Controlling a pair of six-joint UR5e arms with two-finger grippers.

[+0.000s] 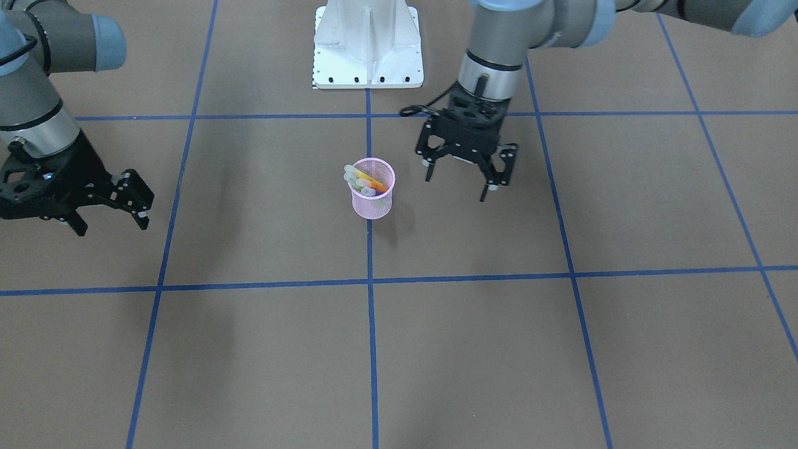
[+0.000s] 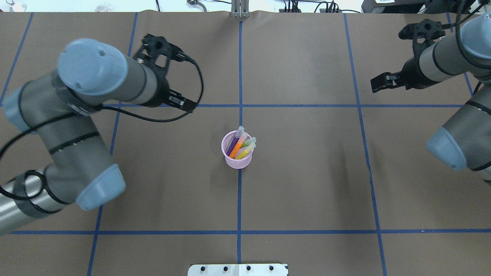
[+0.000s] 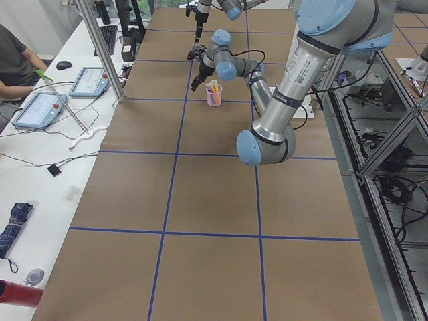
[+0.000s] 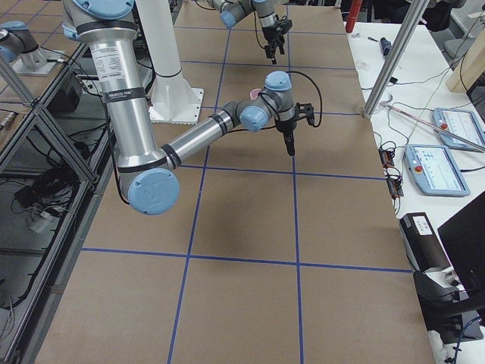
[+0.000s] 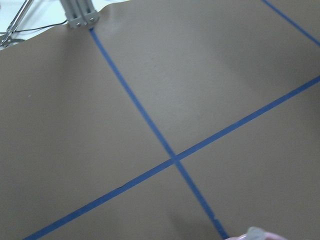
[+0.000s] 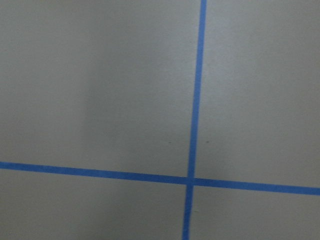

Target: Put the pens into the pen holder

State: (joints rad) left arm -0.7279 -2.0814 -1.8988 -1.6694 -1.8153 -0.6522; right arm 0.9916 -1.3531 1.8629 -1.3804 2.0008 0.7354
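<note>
Left arm [image 2: 76, 126] fills the near left of the overhead view, elbow closest to the lens. Left gripper [image 1: 458, 186] hangs above the table [image 1: 499, 349], just beside the pen holder [image 1: 373, 202] but not touching it, fingers [image 1: 429, 171] spread wide with nothing between them. Right gripper [image 1: 112, 226] is well apart at the far side of the table, fingers [image 1: 138, 202] also spread wide and holding nothing. Pen holder stands upright on the middle blue tape line [image 1: 371, 349], near the table's centre. All four pens are inside it, leaning, with their pale caps poking over the rim: purple pen [image 2: 232, 145], orange pen [image 2: 236, 147], green pen [image 2: 247, 145], yellow pen [image 2: 244, 153]. The white robot base [image 1: 368, 43] sits behind the holder on the same line. The left wrist view catches only a sliver of pink rim at its bottom edge; the right wrist view shows only table and tape.
</note>
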